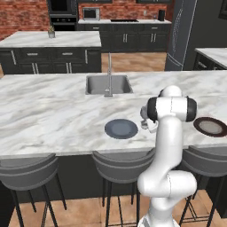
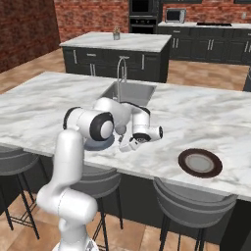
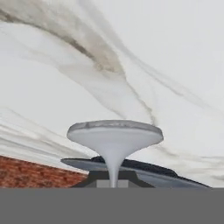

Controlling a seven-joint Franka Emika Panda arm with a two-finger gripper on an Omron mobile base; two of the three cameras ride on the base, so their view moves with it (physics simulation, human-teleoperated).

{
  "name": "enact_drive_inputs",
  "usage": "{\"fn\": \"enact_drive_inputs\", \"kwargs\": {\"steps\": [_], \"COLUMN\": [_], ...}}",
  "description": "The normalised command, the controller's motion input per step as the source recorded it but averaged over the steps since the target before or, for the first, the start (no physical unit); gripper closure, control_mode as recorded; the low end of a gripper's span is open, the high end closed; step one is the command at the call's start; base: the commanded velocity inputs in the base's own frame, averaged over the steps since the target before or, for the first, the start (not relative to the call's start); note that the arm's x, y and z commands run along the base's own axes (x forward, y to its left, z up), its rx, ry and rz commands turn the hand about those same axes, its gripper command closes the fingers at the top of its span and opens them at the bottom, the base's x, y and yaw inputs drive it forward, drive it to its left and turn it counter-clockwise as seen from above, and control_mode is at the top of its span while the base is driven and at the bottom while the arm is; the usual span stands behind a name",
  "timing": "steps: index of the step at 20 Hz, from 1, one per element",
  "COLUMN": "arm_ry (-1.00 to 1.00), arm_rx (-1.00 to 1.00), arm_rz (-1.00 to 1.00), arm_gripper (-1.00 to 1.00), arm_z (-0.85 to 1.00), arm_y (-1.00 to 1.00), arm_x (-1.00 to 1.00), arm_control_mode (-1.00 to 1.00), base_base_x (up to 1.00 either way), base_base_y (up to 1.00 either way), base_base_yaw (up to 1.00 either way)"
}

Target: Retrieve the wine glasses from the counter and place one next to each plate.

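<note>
no readable text, labels or numbers (anywhere)

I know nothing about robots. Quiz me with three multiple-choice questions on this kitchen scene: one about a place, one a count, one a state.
1. Where does the brown-rimmed plate lie?
A. on the marble top with the sink
B. on a stool
C. on the floor

2. How many plates lie on that top?
A. one
B. two
C. four

3. What state is the gripper in?
A. wide open and empty
B. shut on the stem of a wine glass
C. clamping a plate

Answers:
1 A, it sits flat on the marble near the front edge.
2 B, the brown-rimmed one and a blue-grey plate.
3 B, the hand view shows the stem running down between the fingertips.
</note>
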Motion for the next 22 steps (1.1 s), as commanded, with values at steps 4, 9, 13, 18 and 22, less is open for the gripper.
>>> {"fn": "enact_drive_inputs", "kwargs": {"steps": [4, 9, 13, 18, 22], "arm_ry": [0.00, 0.00, 0.00, -0.01, 0.00], "arm_rx": [0.00, 0.00, 0.00, 0.00, 0.00], "arm_rz": [0.00, 0.00, 0.01, 0.00, 0.00], "arm_gripper": [1.00, 1.00, -1.00, -1.00, -1.00], "arm_z": [-0.29, -0.42, -0.42, -0.14, -0.07], "arm_y": [0.00, 0.00, 0.00, -0.12, -0.34], "arm_x": [0.31, 0.00, 0.00, 0.00, 0.00], "arm_control_mode": [-1.00, -1.00, -1.00, -1.00, -1.00], "base_base_x": [0.00, 0.00, 0.00, 0.00, 0.00], "base_base_y": [0.00, 0.00, 0.00, 0.00, 0.00], "base_base_yaw": [0.00, 0.00, 0.00, 0.00, 0.00]}}
